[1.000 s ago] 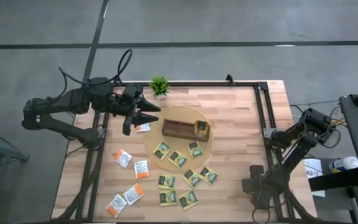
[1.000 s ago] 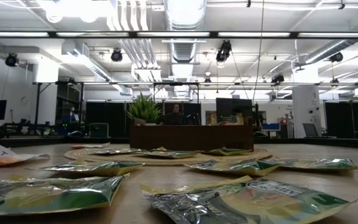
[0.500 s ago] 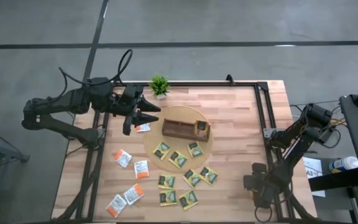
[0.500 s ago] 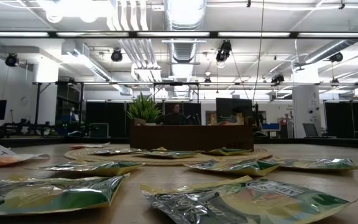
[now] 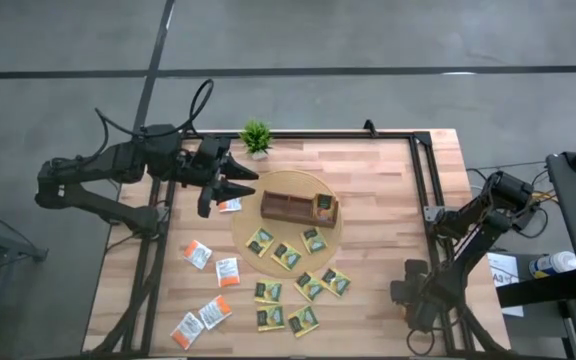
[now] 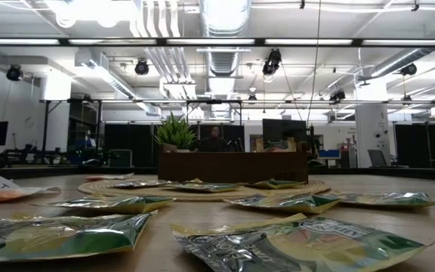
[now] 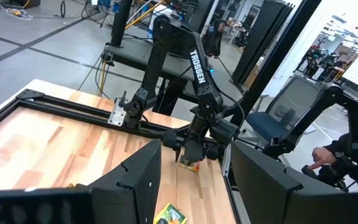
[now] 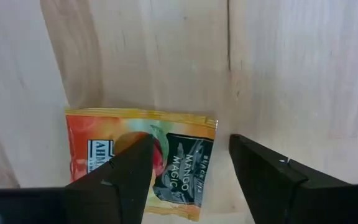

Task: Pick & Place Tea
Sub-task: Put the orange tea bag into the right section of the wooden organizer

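Wooden surface carries most of the tea loose: green-and-yellow sachets lie on and just beside the round mat, and white-and-orange sachets are scattered toward the left edge. The brown tray on the mat looks to hold only one sachet, at its right end, so I judge the sorting barely begun. The left gripper hangs above a white-and-orange sachet near the tray, its fingers spread and holding nothing. The right gripper points down at the table's right edge, fingers spread over an orange-and-dark sachet, not pinching it.
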